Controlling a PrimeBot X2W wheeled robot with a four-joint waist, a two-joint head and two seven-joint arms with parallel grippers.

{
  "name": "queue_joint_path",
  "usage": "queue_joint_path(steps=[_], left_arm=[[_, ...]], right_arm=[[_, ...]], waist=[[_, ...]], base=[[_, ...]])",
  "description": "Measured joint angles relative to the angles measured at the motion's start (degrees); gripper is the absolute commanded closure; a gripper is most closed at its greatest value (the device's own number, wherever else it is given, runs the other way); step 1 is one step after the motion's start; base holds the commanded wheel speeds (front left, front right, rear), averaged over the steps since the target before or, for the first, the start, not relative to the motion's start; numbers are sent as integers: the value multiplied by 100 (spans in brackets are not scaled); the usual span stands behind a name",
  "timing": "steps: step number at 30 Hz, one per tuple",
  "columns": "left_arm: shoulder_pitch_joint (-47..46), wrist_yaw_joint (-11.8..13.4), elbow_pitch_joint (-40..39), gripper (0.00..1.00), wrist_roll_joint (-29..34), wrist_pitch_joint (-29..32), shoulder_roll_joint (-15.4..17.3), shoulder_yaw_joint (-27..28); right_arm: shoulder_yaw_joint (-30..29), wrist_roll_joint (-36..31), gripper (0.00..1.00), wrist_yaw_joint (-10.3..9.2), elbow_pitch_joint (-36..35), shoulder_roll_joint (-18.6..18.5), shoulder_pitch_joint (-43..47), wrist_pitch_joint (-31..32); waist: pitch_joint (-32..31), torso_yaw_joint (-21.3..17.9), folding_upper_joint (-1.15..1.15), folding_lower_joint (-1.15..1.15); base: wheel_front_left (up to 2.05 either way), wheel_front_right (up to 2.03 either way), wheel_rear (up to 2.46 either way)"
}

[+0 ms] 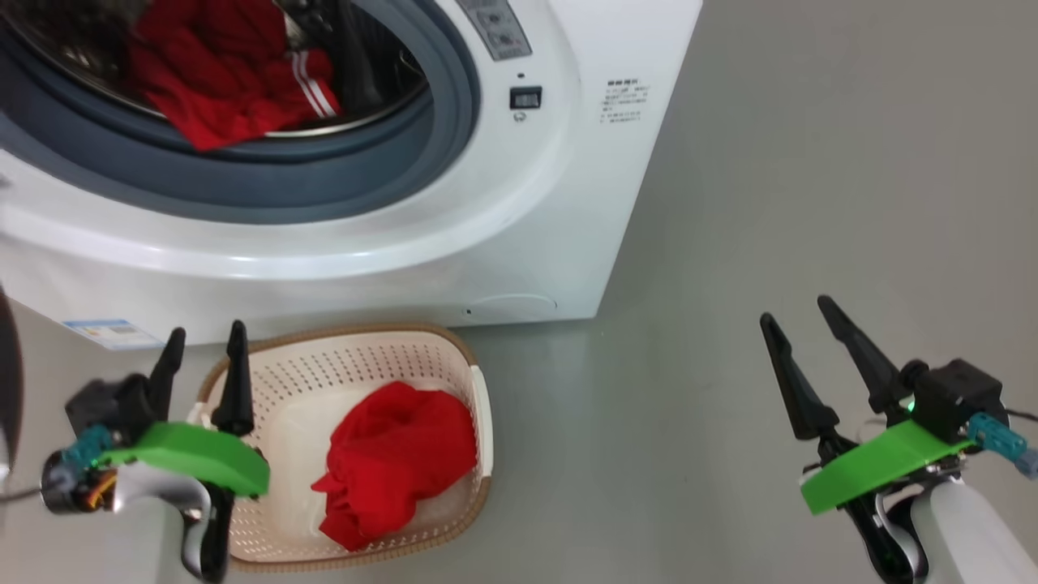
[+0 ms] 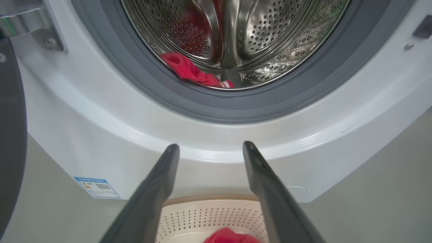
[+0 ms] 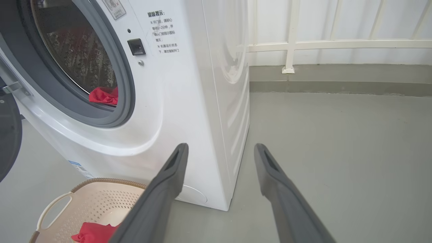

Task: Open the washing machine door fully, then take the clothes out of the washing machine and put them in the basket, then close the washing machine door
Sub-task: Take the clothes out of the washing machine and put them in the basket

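Claws both released, empty: left claw [image 1: 208, 328] hangs over the left edge of the cream perforated plastic basket with brown woven-look rim [image 1: 349, 334], right claw [image 1: 795, 309] well apart over bare grey floor [image 1: 730, 203]. Basket sits on the floor just beside the front of the big white front-loading washing machine [image 1: 503, 235] and holds one bright red fabric garment [image 1: 397, 454], just right of the left claw. Red garment with white stripes [image 1: 227, 81] lies at the front lip of the steel drum [image 2: 270, 33], beyond the left claw; black-rimmed round door [image 2: 11, 135] stands open.
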Motion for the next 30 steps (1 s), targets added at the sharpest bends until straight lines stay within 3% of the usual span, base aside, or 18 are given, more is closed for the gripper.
queue_joint_path(steps=[14, 30], left_arm=[[1624, -2, -1841, 0, 708, -9, -389, 694], [1869, -8, -2195, 0, 768, -10, -547, 820]], right_arm=[[-29, 52, 0, 0, 32, -15, 510, 0], [-69, 52, 0, 0, -4, -3, 626, 0]], waist=[[-525, 98, 0, 0], [-466, 147, 0, 0]], base=[[0, 0, 0], [0, 0, 0]])
